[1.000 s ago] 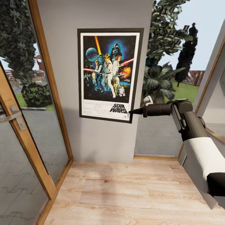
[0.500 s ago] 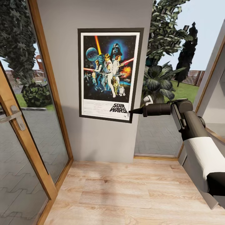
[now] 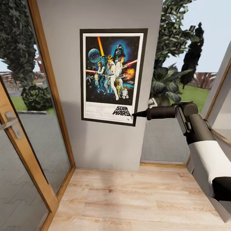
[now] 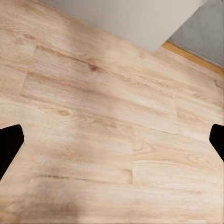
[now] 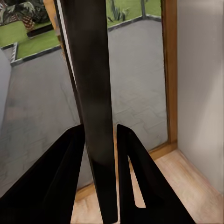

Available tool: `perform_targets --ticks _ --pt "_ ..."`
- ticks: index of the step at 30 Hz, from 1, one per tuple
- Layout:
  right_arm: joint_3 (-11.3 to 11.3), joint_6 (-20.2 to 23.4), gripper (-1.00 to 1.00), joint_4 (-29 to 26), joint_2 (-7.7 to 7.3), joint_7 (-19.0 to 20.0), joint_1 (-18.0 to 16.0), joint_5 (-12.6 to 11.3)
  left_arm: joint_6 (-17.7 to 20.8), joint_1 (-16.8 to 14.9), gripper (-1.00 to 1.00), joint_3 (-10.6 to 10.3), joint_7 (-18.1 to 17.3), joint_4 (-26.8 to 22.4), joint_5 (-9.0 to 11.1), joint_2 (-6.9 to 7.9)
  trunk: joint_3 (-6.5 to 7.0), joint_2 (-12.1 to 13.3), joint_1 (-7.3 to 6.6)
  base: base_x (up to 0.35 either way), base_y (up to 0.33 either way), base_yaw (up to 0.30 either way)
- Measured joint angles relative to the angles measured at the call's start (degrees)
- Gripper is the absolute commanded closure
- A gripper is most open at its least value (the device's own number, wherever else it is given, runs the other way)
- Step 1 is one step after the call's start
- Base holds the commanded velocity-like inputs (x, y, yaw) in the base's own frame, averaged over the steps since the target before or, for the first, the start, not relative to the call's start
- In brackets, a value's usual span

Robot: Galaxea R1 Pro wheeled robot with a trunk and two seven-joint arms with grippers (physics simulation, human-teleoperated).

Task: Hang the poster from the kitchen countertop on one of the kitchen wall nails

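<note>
**One claw pinching a poster in front of the wall**

One right claw sits clamped on the lower right corner of the upright Star Wars poster with its white border and thin black frame; the right wrist view shows that dark edge squeezed between both fingers. The poster is held in the air in front of the grey wall panel between wood-framed glass doors, above the pale plank floor.

Letting go would drop the poster, as it is not hanging on a nail. No nail is visible. Over the floor, the left claw has its dark fingertips spread wide, holding nothing.
</note>
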Motion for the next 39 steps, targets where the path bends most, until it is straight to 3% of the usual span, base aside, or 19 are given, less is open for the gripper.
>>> perform_targets --ticks 24,39 --pt "0.00 -0.01 1.00 -0.17 0.77 -0.01 0.00 0.00 0.00 0.04 -1.00 -0.01 0.01 -0.07 0.00 0.05 0.00 0.00 0.00 0.290 0.147 0.000" --pt "0.00 0.01 1.00 -0.17 0.80 -0.05 -0.01 -0.01 0.02 0.03 -1.00 0.00 0.01 -0.09 0.00 0.05 0.00 0.00 0.01 0.191 0.000 0.000"
